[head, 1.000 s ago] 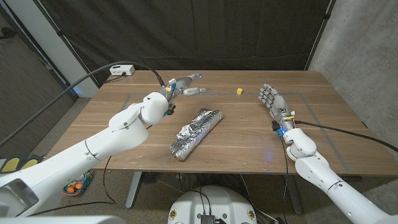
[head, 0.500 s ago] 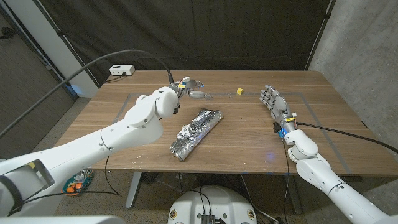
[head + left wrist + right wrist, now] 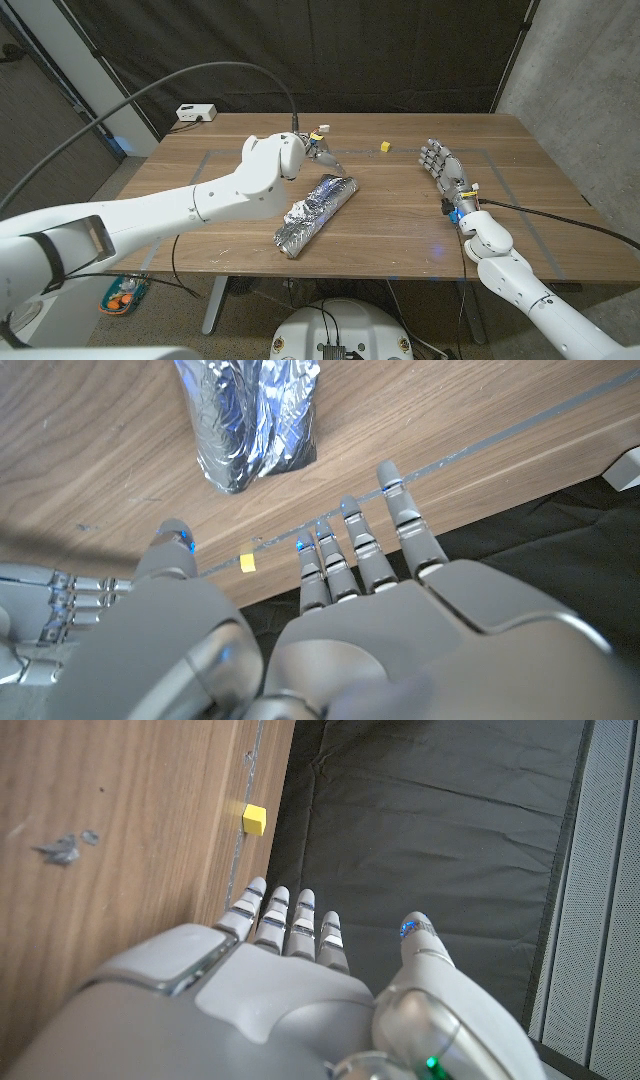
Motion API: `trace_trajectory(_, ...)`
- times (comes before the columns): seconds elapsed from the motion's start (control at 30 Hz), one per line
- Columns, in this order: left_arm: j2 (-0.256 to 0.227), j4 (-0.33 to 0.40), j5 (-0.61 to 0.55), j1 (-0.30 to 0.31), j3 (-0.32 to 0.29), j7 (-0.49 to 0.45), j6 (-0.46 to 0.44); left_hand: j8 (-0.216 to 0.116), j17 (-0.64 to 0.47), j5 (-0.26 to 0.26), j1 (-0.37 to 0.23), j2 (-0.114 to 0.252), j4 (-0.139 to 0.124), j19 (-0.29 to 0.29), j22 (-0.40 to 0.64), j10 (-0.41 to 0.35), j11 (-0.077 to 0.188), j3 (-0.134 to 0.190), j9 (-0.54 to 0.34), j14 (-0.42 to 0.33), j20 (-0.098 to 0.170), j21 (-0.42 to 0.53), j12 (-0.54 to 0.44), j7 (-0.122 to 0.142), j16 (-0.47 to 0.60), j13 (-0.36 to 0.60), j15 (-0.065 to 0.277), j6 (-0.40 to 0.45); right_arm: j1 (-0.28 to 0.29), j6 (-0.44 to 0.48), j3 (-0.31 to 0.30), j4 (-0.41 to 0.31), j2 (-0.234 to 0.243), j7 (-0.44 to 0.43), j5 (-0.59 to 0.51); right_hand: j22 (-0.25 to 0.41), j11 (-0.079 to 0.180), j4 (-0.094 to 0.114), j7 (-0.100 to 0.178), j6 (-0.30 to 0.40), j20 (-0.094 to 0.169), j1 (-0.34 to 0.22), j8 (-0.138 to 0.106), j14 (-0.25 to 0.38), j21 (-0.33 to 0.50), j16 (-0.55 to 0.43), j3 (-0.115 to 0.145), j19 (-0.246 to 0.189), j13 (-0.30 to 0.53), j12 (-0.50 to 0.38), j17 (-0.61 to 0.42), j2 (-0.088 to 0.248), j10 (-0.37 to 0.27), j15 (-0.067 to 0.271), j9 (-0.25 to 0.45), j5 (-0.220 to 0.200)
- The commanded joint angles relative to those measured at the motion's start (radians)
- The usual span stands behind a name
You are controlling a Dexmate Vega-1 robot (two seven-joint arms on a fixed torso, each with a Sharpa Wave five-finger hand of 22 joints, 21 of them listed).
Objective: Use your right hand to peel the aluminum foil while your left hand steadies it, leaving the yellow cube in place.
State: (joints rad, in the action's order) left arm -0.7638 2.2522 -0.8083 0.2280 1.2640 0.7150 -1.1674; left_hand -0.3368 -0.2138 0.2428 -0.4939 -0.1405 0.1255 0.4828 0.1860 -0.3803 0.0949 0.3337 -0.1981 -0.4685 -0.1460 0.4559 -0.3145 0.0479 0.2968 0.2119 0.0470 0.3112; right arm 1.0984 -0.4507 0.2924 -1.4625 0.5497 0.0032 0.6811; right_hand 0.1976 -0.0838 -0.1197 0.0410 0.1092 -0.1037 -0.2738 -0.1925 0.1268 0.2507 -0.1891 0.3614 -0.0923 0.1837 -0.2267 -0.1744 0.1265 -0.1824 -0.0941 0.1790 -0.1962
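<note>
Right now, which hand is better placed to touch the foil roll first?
Left. The left hand hovers open just beyond the foil roll; the right hand waits open far off, over the table's right half.

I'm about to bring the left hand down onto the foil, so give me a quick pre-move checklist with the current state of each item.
1. Left hand empty, fingers apart: ok.
2. Left hand over the aluminum foil: not ok; it sits beyond the roll's far end, not touching it.
3. Foil unpeeled and lying free on the table: ok.
4. Yellow cube clear of both hands, near the far edge: ok.
5. Right hand open, waiting away from the foil: ok.
6. Loose foil edge for the right hand to grab: cannot tell.
</note>
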Motion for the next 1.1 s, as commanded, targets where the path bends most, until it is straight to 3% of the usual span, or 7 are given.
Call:
trace_trajectory(0.03,0.08,-0.098,-0.178,-0.153,0.178,0.27,-0.044,0.015,-0.007,0.002,-0.002,0.006,0.0,0.012,0.002,-0.013,-0.002,-0.008,-0.004,-0.01,0.004,0.008,-0.007,0.012,0.005,0.005,0.067,-0.032,0.0,-0.009,-0.004,0.022,-0.005,0.016,0.014,0.004,0.0,0.005,-0.002,0.008,-0.01,0.007,-0.002,0.014,0.0,-0.007,-0.002,-0.001,0.004,-0.004,-0.005,-0.008,-0.013,0.0,0.004,-0.003)
trace_trajectory(0.27,0.158,-0.189,-0.311,-0.19,0.238,0.446,-0.04,0.045,-0.009,0.001,0.0,-0.001,-0.004,0.024,0.002,0.027,-0.021,-0.021,-0.003,0.014,-0.001,0.006,0.012,0.006,-0.017,0.006,0.055,-0.088,-0.007,-0.015,-0.003,0.043,-0.011,0.032,0.023,0.004,-0.002,0.007,-0.003,0.011,-0.011,0.009,-0.003,0.02,0.001,-0.008,-0.001,-0.004,0.004,-0.005,-0.005,-0.007,-0.017,-0.001,0.004,-0.004)
trace_trajectory(0.43,0.2,-0.24,-0.392,-0.158,0.218,0.524,0.002,0.047,-0.009,0.0,0.004,0.009,-0.012,0.049,0.002,0.016,-0.031,-0.024,-0.003,0.001,-0.001,0.013,0.01,0.005,-0.016,0.006,0.049,-0.084,-0.014,-0.017,-0.002,0.059,-0.016,0.044,0.029,0.004,-0.002,0.008,-0.004,0.013,-0.013,0.01,-0.003,0.026,0.0,-0.009,-0.001,-0.005,0.004,-0.005,-0.005,-0.007,-0.018,-0.003,0.004,-0.004)
trace_trajectory(0.77,0.275,-0.325,-0.543,-0.025,0.088,0.623,0.144,0.048,-0.01,-0.001,0.005,0.029,-0.022,0.054,0.002,0.015,-0.028,-0.022,-0.003,0.004,0.005,0.011,0.013,0.018,-0.023,0.006,0.047,-0.075,-0.019,-0.02,-0.002,0.081,-0.021,0.06,0.041,0.004,-0.007,0.01,-0.005,0.022,-0.014,0.013,-0.005,0.036,0.0,-0.01,0.0,-0.006,0.004,-0.008,-0.006,-0.006,-0.028,-0.006,0.004,-0.004)
trace_trajectory(1.1,0.367,-0.43,-0.636,0.106,-0.045,0.647,0.298,0.049,-0.011,-0.003,0.007,0.048,-0.03,0.063,0.002,0.008,-0.022,-0.019,-0.004,-0.003,0.006,0.012,0.012,0.025,-0.025,0.006,0.047,-0.069,-0.015,-0.023,-0.006,0.094,-0.02,0.075,0.053,0.004,-0.009,0.012,-0.005,0.028,-0.016,0.015,-0.006,0.044,0.0,-0.011,0.001,-0.008,0.005,-0.008,-0.007,-0.005,-0.032,-0.006,0.005,-0.005)
